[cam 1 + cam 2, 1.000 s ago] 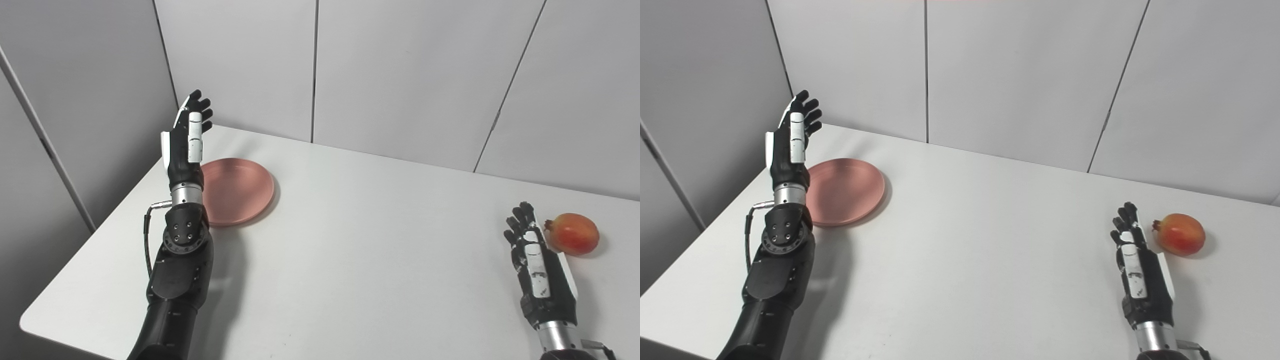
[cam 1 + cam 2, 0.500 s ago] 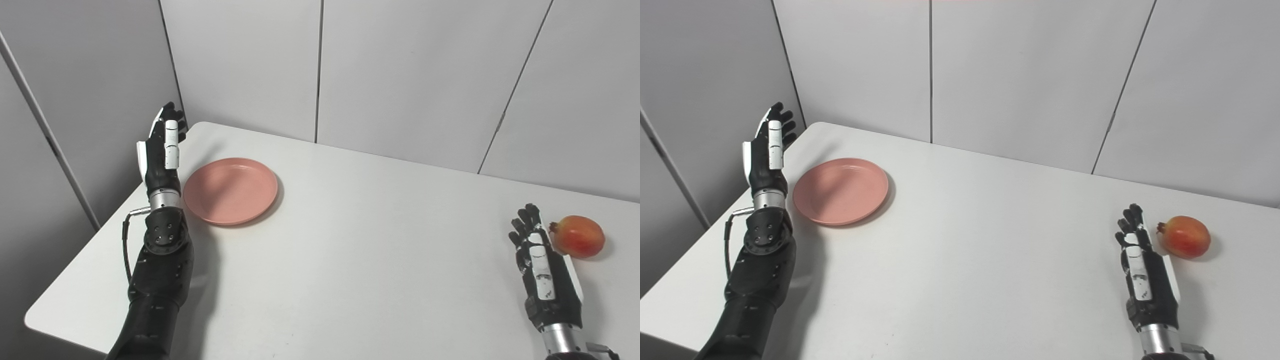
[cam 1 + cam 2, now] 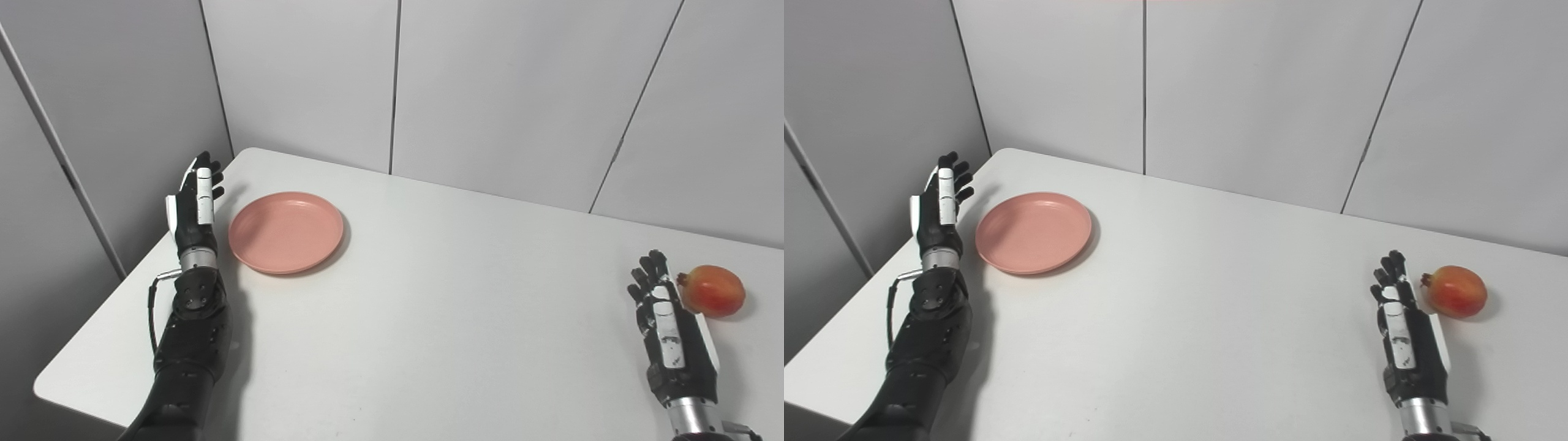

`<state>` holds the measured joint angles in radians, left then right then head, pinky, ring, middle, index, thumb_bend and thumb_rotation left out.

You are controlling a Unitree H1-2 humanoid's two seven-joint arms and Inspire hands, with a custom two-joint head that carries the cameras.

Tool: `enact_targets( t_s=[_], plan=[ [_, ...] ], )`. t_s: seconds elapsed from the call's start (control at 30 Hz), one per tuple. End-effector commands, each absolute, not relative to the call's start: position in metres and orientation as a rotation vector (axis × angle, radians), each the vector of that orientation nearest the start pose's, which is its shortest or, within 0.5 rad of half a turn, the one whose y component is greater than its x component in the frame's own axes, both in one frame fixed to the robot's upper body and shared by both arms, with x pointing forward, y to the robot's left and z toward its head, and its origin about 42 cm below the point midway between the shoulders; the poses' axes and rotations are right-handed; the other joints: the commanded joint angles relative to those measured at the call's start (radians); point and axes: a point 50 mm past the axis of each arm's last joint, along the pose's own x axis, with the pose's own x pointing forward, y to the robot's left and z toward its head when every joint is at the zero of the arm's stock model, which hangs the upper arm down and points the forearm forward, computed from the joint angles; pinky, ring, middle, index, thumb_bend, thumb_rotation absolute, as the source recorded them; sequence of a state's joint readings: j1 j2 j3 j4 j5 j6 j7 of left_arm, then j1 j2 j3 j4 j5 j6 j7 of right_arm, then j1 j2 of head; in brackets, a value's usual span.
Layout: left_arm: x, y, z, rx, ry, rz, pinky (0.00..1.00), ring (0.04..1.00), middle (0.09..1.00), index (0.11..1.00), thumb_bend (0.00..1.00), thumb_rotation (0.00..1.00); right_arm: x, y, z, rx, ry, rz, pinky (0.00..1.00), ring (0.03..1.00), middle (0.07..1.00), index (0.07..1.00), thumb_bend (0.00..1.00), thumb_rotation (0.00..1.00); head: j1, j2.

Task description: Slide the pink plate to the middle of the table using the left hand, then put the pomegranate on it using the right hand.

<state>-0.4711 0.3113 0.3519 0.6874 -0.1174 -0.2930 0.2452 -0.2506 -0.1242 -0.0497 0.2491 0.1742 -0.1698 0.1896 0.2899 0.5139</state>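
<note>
The pink plate [image 3: 286, 231] lies flat on the far left part of the white table [image 3: 429, 318]. My left hand [image 3: 193, 205] is raised edge-on just left of the plate, open, fingers pointing away from me, with a small gap to the rim. A red-orange pomegranate [image 3: 712, 290] rests on the table at the right side. My right hand [image 3: 667, 331] is open and sits beside it, slightly nearer to me and to its left, holding nothing.
Grey wall panels [image 3: 490, 92] stand close behind the table's far edge. Another panel [image 3: 92, 122] runs along the left side, right beside my left hand. The table's rounded left corner [image 3: 46, 386] is near my left forearm.
My left hand has moved left and lowered, from over the plate's left rim to beside it. The camera has shifted slightly. The plate, pomegranate and right hand stay put.
</note>
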Motion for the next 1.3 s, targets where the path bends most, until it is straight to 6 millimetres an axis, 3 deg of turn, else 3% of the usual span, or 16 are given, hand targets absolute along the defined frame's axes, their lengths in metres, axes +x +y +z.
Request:
enact_targets(
  t_s=[0.0,0.43,0.7,0.87,1.27],
  plan=[
    [0.426,0.412,0.166,0.029,-0.271,0.581,0.83,0.844,0.843,0.833,0.75,1.00,0.365,-0.248,0.124,0.027,-0.217,0.168,1.00,1.000,1.000,1.000,0.63,0.89,0.000,0.001],
    [0.432,0.406,0.150,0.008,-0.192,0.541,0.85,0.864,0.860,0.849,0.69,1.00,0.365,-0.248,0.125,0.029,-0.219,0.165,1.00,1.000,1.000,1.000,0.62,0.88,-0.002,0.002],
    [0.434,0.399,0.147,0.028,-0.160,0.521,0.92,0.877,0.880,0.868,0.72,1.00,0.365,-0.248,0.125,0.030,-0.217,0.160,1.00,1.000,1.000,1.000,0.61,0.89,-0.002,0.003],
    [0.436,0.393,0.143,0.038,-0.150,0.487,0.90,0.880,0.885,0.874,0.75,1.00,0.365,-0.248,0.127,0.024,-0.220,0.160,1.00,1.000,1.000,1.000,0.62,0.89,-0.002,0.004],
    [0.439,0.382,0.137,-0.018,-0.118,0.418,0.88,0.893,0.897,0.891,0.70,1.00,0.366,-0.249,0.128,0.031,-0.216,0.157,1.00,1.000,1.000,1.000,0.62,0.88,-0.001,0.006]
  ],
)
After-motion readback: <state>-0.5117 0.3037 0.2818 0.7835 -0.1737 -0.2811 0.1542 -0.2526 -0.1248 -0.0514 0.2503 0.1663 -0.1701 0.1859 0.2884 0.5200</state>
